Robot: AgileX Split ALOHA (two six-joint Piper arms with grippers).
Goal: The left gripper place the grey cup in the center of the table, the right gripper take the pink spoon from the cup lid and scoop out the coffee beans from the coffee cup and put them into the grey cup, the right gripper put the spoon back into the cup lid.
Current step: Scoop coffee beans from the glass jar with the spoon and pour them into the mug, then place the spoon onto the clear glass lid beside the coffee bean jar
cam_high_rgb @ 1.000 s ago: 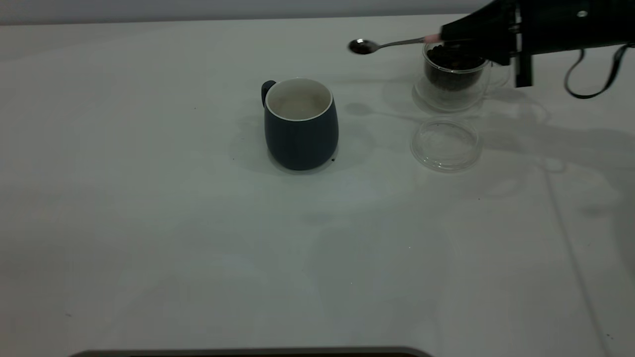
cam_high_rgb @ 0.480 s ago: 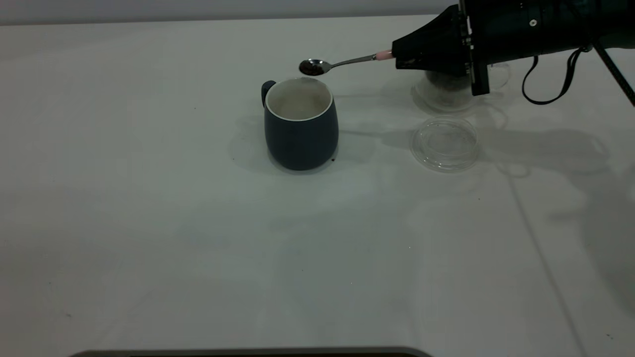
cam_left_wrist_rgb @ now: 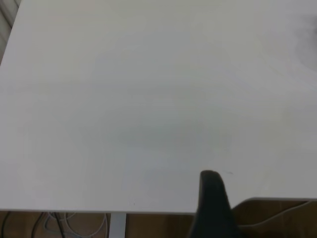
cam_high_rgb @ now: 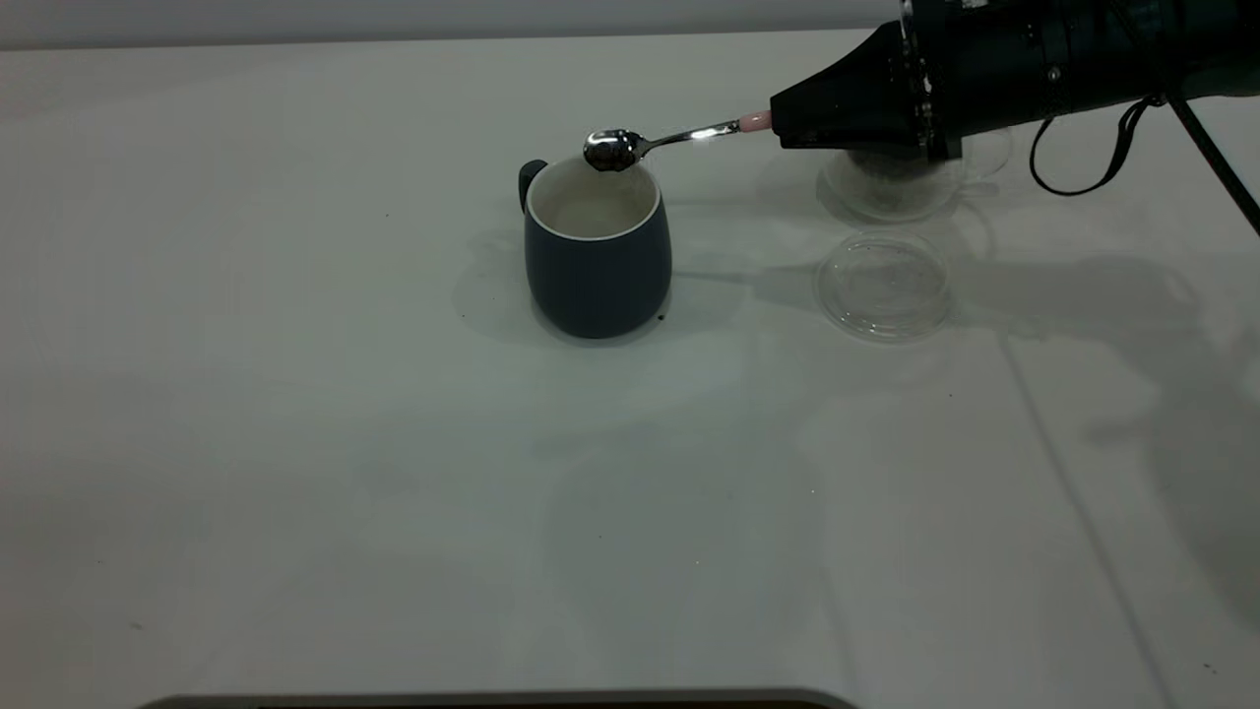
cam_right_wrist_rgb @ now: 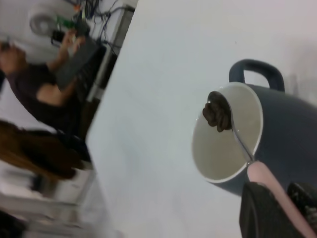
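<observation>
The right gripper (cam_high_rgb: 787,123) pinches the pink spoon (cam_high_rgb: 669,138) by its handle. The spoon bowl, with coffee beans (cam_right_wrist_rgb: 217,115), hangs over the grey cup (cam_high_rgb: 597,251).

The left gripper (cam_left_wrist_rgb: 213,198) is at the table (cam_high_rgb: 295,443) edge; whether it is spread, I cannot tell.

Right end effector (cam_high_rgb: 787,123) clamped, arm reaching in from right; left parked.

A lab or office workroom, this one: a plain white tabletop (cam_high_rgb: 394,492) fills the view, and past its edge in the right wrist view a seated person (cam_right_wrist_rgb: 34,84) works at a keyboard (cam_right_wrist_rgb: 74,62), cables (cam_right_wrist_rgb: 101,10) tangled behind. More loose cables (cam_left_wrist_rgb: 54,225) lie under the tabletop.
</observation>
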